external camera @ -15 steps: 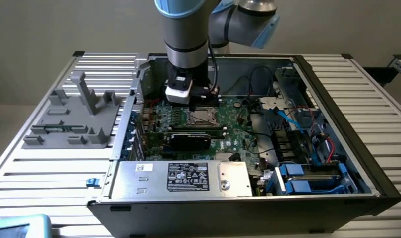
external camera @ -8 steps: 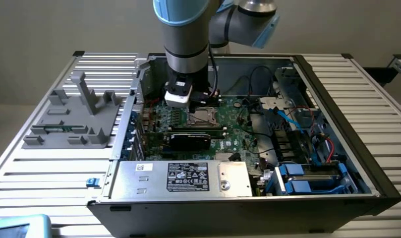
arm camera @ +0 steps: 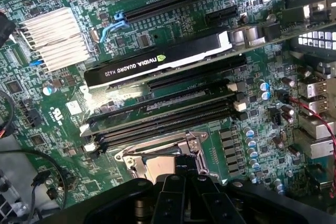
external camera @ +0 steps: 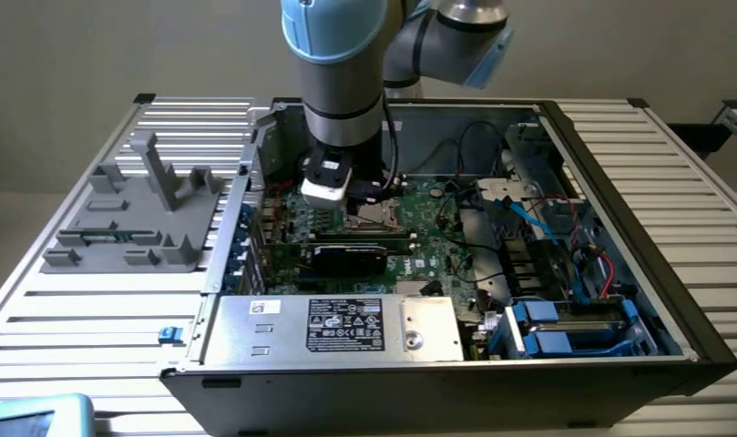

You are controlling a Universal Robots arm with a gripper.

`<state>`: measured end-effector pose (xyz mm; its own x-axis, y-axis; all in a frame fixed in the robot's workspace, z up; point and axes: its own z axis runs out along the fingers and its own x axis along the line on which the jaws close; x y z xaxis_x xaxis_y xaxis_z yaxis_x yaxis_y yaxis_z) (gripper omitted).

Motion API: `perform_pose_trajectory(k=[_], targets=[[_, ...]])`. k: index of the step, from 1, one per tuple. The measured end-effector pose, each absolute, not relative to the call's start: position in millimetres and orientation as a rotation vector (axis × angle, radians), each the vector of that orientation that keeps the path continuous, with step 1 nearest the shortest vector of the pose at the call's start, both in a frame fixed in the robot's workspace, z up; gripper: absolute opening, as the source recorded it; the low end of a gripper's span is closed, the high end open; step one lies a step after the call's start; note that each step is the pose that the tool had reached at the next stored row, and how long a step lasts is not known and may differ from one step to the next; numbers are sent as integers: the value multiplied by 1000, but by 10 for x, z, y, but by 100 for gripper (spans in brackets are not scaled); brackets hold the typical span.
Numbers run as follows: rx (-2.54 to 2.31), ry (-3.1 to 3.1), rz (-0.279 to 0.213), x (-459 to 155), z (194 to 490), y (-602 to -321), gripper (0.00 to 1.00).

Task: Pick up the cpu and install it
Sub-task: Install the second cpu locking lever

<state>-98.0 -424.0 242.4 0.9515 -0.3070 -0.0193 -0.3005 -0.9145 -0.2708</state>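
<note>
**Chip at the socket**

Inside the open computer case [external camera: 660, 273], the arm [external camera: 338, 82] reaches down to the green board [arm camera: 58, 124]. The closed gripper [arm camera: 184, 174] sits over the socket [arm camera: 163, 153]. The cpu [arm camera: 160, 167] appears to lie there; it is not gripped; whether fully seated, I cannot tell.

Open black computer case on a slatted metal counter

The open black metal computer case [external camera: 660, 300] sits on the white slatted metal counter [external camera: 88, 319], and just beside it, toward the exterior view's left, stands a grey plastic fixture block [external camera: 138, 218] with upright posts. Inside the case lies a green motherboard [arm camera: 47, 124] carrying a finned silver heatsink [arm camera: 52, 38], a black Nvidia Quadro graphics card [arm camera: 157, 64] and long black memory slots [arm camera: 168, 116]. A silver power supply box [external camera: 343, 323] with a black label fills the near edge; blue-tabbed parts [external camera: 545, 328] beside it are possibly drive bays.
</note>
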Motion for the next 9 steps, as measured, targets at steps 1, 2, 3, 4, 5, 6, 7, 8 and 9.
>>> perform_pose_trajectory(k=[1, 2, 3, 4, 5, 6, 7, 8, 9], targets=[[-2832, 450, -31, -980, 2424, -4263, 11], [-2831, 451, -28, -981, 2421, -4279, 11], [-2831, 452, -27, -981, 2414, -4283, 11], [-2830, 453, -26, -983, 2403, -4285, 11], [-2829, 455, -24, -985, 2394, -4286, 11], [-2827, 456, -23, -990, 2387, -4286, 11], [-2825, 457, -22, -999, 2379, -4286, 11], [-2825, 458, -22, -1012, 2369, -4286, 11], [-2824, 459, -21, -1025, 2355, -4285, 11]])
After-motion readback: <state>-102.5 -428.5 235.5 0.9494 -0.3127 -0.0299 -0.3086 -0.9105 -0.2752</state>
